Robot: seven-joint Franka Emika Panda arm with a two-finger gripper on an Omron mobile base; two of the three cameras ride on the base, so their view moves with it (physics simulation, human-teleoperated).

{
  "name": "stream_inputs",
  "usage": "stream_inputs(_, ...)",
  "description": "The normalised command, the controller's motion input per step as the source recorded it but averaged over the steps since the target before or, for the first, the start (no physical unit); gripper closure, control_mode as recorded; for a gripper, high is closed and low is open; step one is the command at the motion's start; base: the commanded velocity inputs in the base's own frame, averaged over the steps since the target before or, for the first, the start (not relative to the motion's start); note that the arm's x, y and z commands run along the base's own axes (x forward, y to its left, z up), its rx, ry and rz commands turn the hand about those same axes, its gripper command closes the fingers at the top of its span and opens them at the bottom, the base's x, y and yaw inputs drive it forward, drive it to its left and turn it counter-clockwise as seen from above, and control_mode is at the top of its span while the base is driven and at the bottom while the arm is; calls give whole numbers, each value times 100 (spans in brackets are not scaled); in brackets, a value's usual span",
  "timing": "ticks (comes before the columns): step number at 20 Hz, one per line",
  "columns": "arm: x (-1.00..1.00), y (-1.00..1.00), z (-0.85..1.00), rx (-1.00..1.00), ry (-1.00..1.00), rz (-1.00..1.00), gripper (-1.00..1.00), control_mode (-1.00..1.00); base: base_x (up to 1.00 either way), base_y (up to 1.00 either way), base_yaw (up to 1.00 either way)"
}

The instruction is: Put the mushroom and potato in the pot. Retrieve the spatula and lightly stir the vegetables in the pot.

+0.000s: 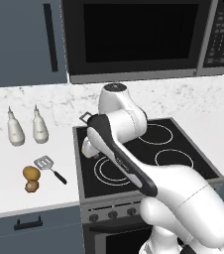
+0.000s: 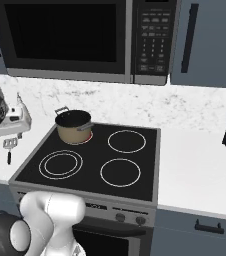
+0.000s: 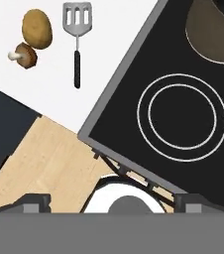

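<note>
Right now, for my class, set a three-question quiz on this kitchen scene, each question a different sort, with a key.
1. True or false: the potato lies inside the pot.
2. What lies nearest the potato? A) mushroom B) pot C) microwave
3. Fill in: the spatula lies on the ____ beside the stove.

Key: 1 false; 2 A; 3 counter.

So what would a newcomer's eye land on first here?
Probably the big white arm sweeping across the black stove, with the tan pot on the back left burner. Next, the small cluster on the white counter left of the stove: potato, mushroom touching it, and spatula just beside.
</note>
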Motion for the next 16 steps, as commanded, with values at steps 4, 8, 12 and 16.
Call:
stream_inputs(4,0,84,-22,0,9,17,-100,-100,0,0,0)
stream_inputs(8,0,90,-21,0,10,15,-100,-100,0,0,0)
stream_inputs(12,0,88,-25,0,3,13,-100,-100,0,0,0)
stream_inputs(16,0,80,-29,0,0,11,-100,-100,0,0,0)
